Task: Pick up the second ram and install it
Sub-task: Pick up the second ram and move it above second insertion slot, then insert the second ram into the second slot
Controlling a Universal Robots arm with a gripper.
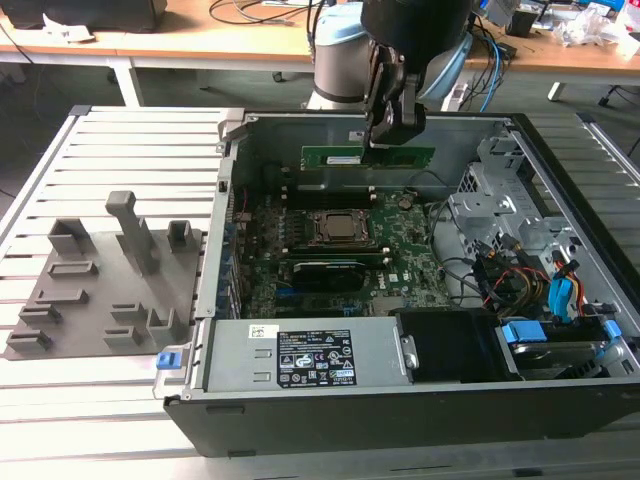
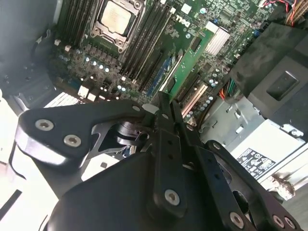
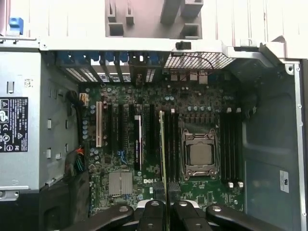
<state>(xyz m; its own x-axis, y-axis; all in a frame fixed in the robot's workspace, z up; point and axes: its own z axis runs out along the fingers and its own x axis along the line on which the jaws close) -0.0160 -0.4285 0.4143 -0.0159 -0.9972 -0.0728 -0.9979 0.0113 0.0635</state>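
1. An open computer case (image 1: 560, 150) lies on its side on a slatted metal table (image 1: 130, 150). Its green motherboard (image 1: 400, 235) faces up.
2. The robot arm reaches down over the far part of the case. Its gripper (image 1: 372, 143) is closed to a narrow gap, pinching the second ram (image 1: 410, 157), a thin, long green circuit-board stick.
3. The second ram hangs in the air above the motherboard. Its long edge is level and it is gripped near its middle, close to the case's far wall.
4. In the first wrist view the gripper (image 3: 163, 190) holds the stick (image 3: 162, 144) edge-on. It runs parallel to the black memory slots (image 3: 231, 139) and sits just beside the CPU socket (image 3: 198, 154).
5. In the second wrist view the gripper (image 2: 166, 102) presses on both flat faces of the stick (image 2: 190, 60).
6. A grey holder tray (image 1: 100, 290) sits on the table at the exterior view's left, well apart from the gripper.
7. A grey power supply (image 1: 310, 355) fills the case's near side.
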